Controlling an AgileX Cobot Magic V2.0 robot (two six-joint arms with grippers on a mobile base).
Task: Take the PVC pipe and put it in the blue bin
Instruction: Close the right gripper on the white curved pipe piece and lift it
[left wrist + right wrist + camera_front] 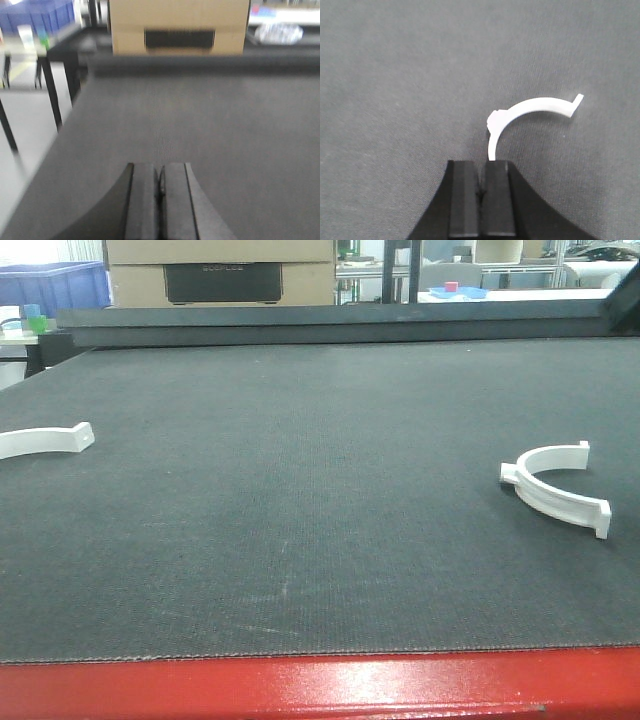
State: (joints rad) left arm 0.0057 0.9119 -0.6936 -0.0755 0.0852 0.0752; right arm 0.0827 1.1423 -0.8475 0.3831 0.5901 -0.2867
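Two white curved PVC pipe pieces lie on the dark mat: one (553, 496) at the right, another (45, 440) at the left edge, partly cut off. The right wrist view shows one white arc (530, 107) flat on the mat just beyond my right gripper (481, 162), which is shut with nothing between its fingers; the arc's near end is hidden behind the right finger. My left gripper (160, 167) is shut and empty over bare mat. A blue bin (50, 285) stands far back left, off the table, and shows blurred as the blue bin (35, 17) in the left wrist view. Only part of the right gripper shows in the front view, at the upper right edge.
A cardboard box (220, 270) stands behind the table's far edge. A small blue tray (460, 292) sits on a distant table at the back right. The table's red front edge (320, 685) runs along the bottom. The mat's left edge (60, 145) drops to the floor.
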